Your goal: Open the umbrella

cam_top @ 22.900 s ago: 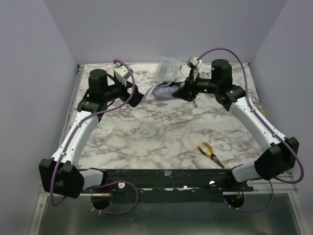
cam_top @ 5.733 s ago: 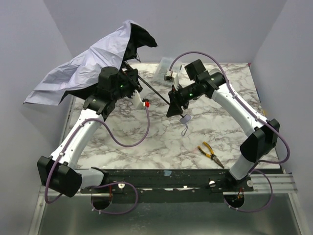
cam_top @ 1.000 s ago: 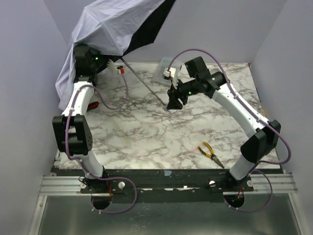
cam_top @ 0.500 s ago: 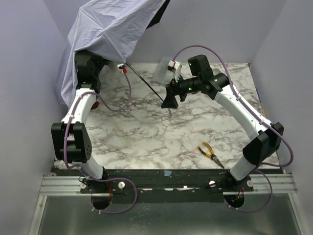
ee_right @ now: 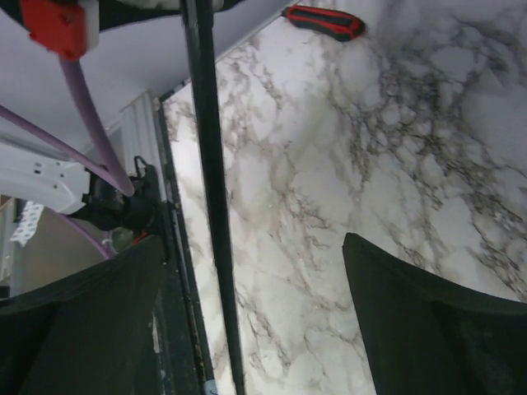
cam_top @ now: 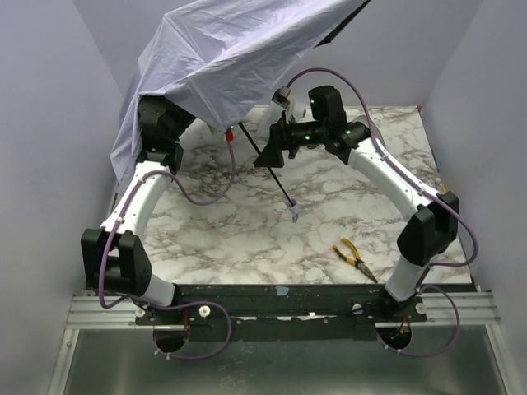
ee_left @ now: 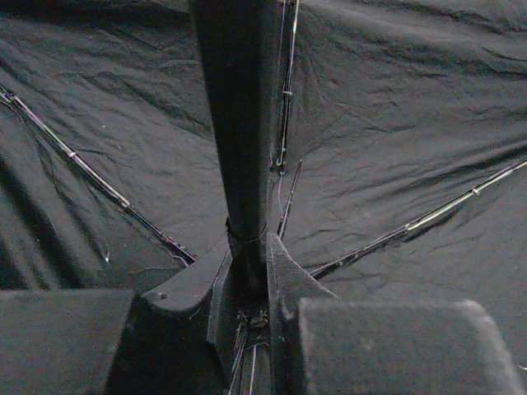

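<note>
The compact umbrella, pale lavender fabric outside and black beneath, is spread high over the marble table's far left. The left claw is clamped on its thin black shaft. The right claw gapes wide around the shaft without touching it. Opening looks nearly done. The next move should check that the runner has latched, which is hidden from above, and the canopy top is cut off.

I saw the counter as white marble veined with grey. The pliers lay flat on it toward the front right, yellow handles pointing to the middle and dark jaws to the near edge. On the right wrist camera a red-and-black handle lay on the marble; I couldn't tell what tool it was.
</note>
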Controlling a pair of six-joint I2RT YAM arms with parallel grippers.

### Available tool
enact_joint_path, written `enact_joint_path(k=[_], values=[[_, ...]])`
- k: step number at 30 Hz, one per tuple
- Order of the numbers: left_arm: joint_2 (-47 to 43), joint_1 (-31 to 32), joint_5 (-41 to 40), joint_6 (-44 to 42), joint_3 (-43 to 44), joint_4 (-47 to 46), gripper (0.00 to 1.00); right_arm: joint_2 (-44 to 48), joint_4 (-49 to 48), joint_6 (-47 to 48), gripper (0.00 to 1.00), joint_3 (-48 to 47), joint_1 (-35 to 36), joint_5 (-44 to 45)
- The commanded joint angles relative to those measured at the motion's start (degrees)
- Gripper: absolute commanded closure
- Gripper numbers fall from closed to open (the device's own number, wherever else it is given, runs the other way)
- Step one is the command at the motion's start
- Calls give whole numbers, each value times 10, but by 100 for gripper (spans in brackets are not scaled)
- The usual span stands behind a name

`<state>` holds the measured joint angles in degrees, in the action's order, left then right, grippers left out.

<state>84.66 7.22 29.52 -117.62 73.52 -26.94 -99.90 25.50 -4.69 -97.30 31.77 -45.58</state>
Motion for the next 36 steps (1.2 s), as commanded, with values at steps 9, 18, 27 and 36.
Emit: enact_joint_path(k=[9, 18, 27, 36], values=[[-26, 39, 40, 108, 22, -15, 95, -21, -155, -167, 99, 13, 4, -170], [-93, 41, 144, 166, -50, 84, 45, -10, -259, -316, 99, 8, -9, -119], [-153, 46, 190, 220, -57, 202, 31, -10, -268, -332, 99, 0, -23, -53], [-228, 91, 96, 433, -121, 25, 20, -13, -200, -293, 99, 11, -30, 38]])
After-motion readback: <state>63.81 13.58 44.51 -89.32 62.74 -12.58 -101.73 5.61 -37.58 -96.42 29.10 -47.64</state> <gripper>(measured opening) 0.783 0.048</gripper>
